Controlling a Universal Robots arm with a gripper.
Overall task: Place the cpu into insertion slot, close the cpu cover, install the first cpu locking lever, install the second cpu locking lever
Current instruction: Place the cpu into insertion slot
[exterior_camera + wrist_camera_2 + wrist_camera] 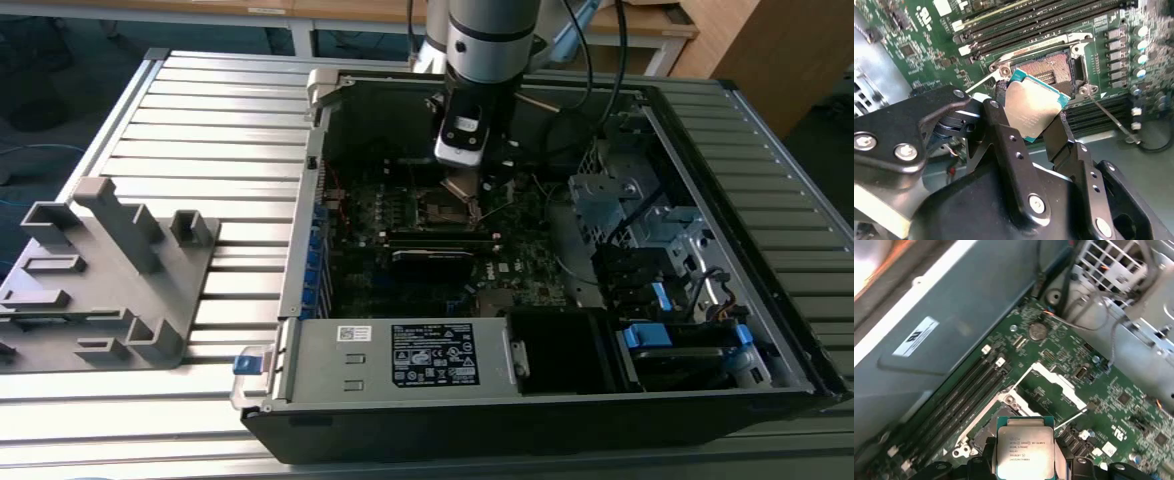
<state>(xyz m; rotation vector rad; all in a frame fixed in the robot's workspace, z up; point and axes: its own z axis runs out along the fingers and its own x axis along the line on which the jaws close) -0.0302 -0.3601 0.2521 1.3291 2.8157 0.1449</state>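
Observation:
My gripper (1031,107) is shut on the cpu (1029,105), a flat square chip with a grey metal face and a teal edge, gripped by two opposite sides between black fingers (1004,130). The chip hangs tilted just above the insertion slot (1051,70), whose contact field lies bare inside a silver rim. In the first wrist view the cpu (1025,450) hides most of the slot (985,434), and the cpu cover (1056,380), a thin silver frame, stands swung open behind it. A thin wire locking lever (1110,117) sticks up, released. The exterior view shows the gripper (461,188) low over the motherboard (400,275).
The open computer case (747,380) walls in the board, with a labelled power-supply box (400,355) at its near end and drive cages with cables (641,250) on the exterior view's right. Long memory slots (1019,30) flank the socket. A grey fixture (107,270) stands outside the case.

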